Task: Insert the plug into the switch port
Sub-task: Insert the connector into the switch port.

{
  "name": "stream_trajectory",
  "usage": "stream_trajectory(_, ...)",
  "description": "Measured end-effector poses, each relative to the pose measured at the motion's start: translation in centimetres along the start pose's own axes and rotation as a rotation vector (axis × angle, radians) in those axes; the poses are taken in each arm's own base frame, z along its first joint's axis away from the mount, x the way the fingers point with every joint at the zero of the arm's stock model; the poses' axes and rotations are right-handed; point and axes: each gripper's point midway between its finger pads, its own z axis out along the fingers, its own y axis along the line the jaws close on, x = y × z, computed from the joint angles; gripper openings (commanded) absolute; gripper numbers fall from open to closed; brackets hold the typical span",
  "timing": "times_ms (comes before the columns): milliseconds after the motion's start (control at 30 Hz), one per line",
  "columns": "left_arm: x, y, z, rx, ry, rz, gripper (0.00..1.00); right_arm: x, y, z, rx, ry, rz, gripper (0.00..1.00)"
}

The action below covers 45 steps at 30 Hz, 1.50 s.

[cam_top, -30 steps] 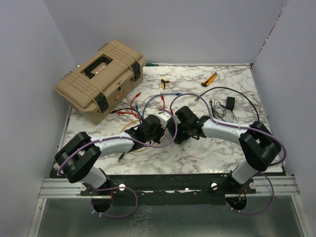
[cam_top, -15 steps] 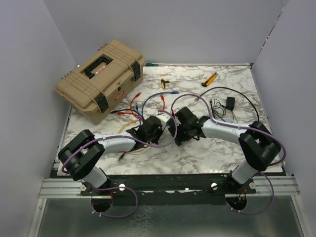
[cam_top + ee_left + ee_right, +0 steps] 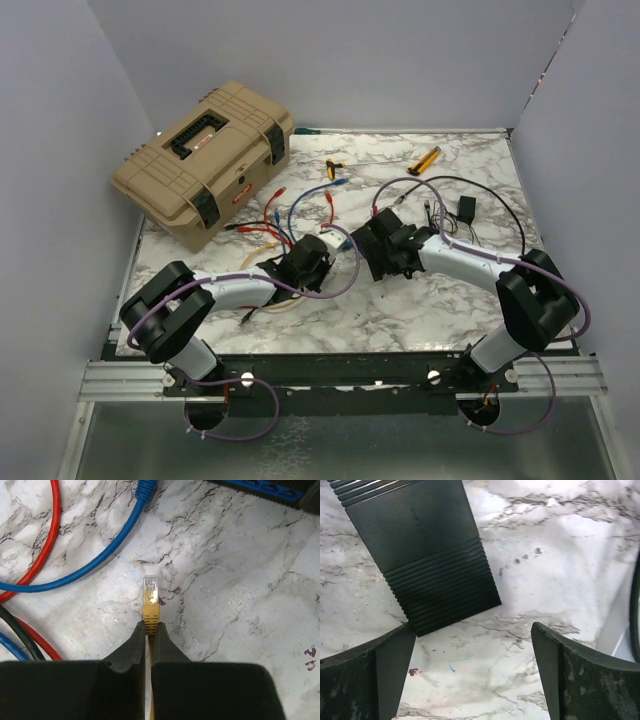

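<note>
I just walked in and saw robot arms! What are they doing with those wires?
The left gripper is pinching a yellow cable just behind its clear plug, above the marble table. The plug is not in yet; the switch's blue ports lie further ahead. The right gripper is open and holds nothing, with the dark switch box just ahead of it.

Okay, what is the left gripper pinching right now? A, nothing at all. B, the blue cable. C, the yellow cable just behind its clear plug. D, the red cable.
C: in the left wrist view the left gripper has its jaws closed on the yellow cable, with the clear plug sticking out ahead of them.
</note>
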Motion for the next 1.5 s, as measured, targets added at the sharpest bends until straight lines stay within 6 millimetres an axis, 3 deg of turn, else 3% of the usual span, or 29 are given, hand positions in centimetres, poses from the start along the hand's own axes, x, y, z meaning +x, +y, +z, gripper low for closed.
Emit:
stream_trajectory(200,-0.4,-0.4,0.3,0.018,-0.004,0.003,0.00,-1.9,-0.3,-2.1,-0.101,-0.066,0.078,0.96)
stream_trajectory(400,-1.9,-0.9,0.6,0.039,-0.029,0.014,0.00,-5.3,-0.1,-3.2,-0.287,-0.151,0.185,0.84)
stream_trajectory(500,-2.6,-1.0,1.1,0.042,-0.035,0.020,0.00,-7.5,-0.7,-2.4,-0.335,-0.178,0.238,0.73)
stream_trajectory(600,-3.1,-1.1,1.6,0.043,-0.039,0.027,0.00,-9.0,-1.3,-0.8,-0.383,-0.191,0.290,0.70)
stream_trajectory(767,-3.5,-1.3,2.4,0.049,-0.035,0.041,0.00,-9.4,-1.6,2.1,-0.452,-0.167,0.342,0.64)
stream_trajectory(933,-3.9,-1.5,3.1,0.056,-0.033,0.054,0.00,-9.3,-0.6,4.1,-0.525,-0.155,0.348,0.62)
stream_trajectory(1133,-4.2,-1.6,3.7,0.056,-0.029,0.070,0.00,-9.5,0.5,5.3,-0.605,-0.165,0.328,0.58)
stream_trajectory(1500,-4.6,-1.4,4.1,0.054,-0.021,0.116,0.00,-10.7,2.3,5.7,-0.751,-0.224,0.264,0.55)
